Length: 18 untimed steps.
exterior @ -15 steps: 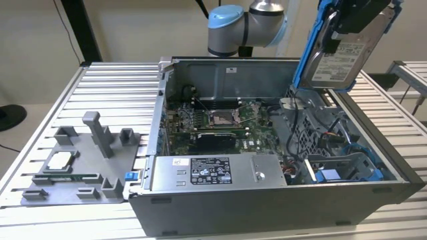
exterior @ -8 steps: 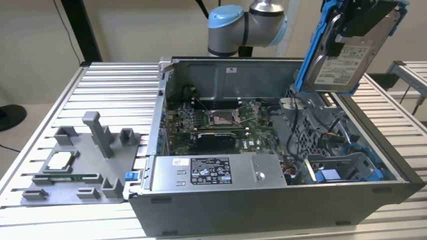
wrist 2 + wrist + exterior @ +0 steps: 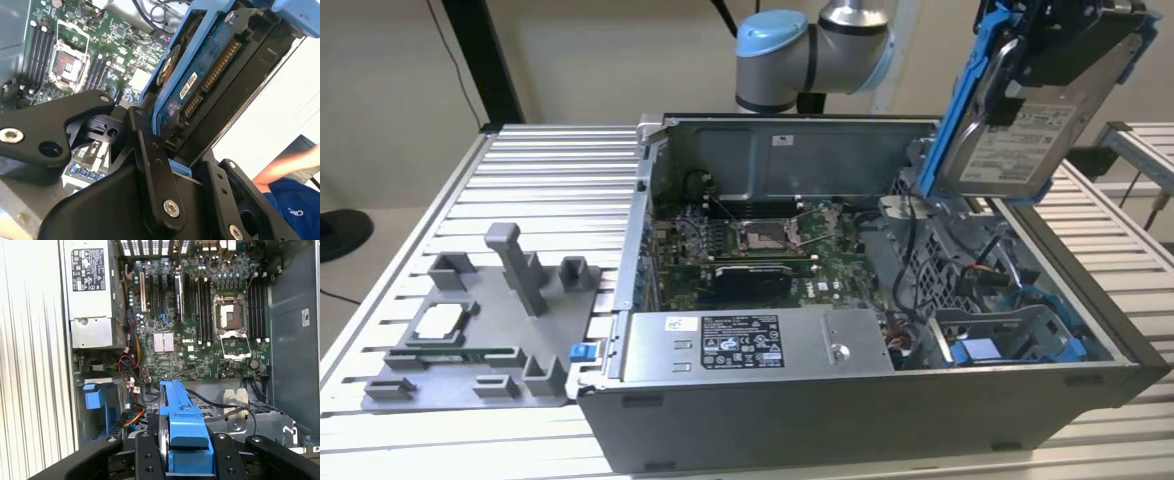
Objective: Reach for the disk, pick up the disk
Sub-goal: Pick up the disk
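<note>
Lifted clear above the open computer case [image 3: 854,400], held upright: the disk [image 3: 1014,140], a stiff, probably weighty and knock-sensitive slab, pinched across its blue bracket [image 3: 182,427] by the hand [image 3: 1067,50].

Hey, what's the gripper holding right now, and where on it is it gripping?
The gripper holds the disk, lifted above the open computer case. Its fingers clamp the end of the blue bracket framing the drive.

disk [image 3: 182,425] clamped edge-on between black fingers [image 3: 147,455] | green motherboard [image 3: 200,330] beyond | grey power supply [image 3: 90,290]
</note>
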Tool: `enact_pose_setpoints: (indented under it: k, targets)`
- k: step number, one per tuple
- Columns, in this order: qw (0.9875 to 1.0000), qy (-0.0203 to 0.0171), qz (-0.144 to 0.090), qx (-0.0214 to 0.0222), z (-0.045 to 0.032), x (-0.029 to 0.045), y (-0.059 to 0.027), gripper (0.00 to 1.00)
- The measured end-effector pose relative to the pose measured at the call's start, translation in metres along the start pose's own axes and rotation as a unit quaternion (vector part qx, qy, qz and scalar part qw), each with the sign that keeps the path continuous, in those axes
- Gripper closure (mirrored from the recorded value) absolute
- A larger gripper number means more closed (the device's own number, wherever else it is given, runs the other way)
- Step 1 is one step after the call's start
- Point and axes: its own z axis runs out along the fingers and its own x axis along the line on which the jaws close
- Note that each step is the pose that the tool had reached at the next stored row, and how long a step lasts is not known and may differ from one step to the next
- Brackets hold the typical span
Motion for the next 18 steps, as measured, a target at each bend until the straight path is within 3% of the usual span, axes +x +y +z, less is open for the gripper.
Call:
enact_pose_setpoints:
  k: [18]
  targets:
    - [1.0000,0.0000,0.000,-0.0002,-0.0012,0.0312,-0.0032,1.00]
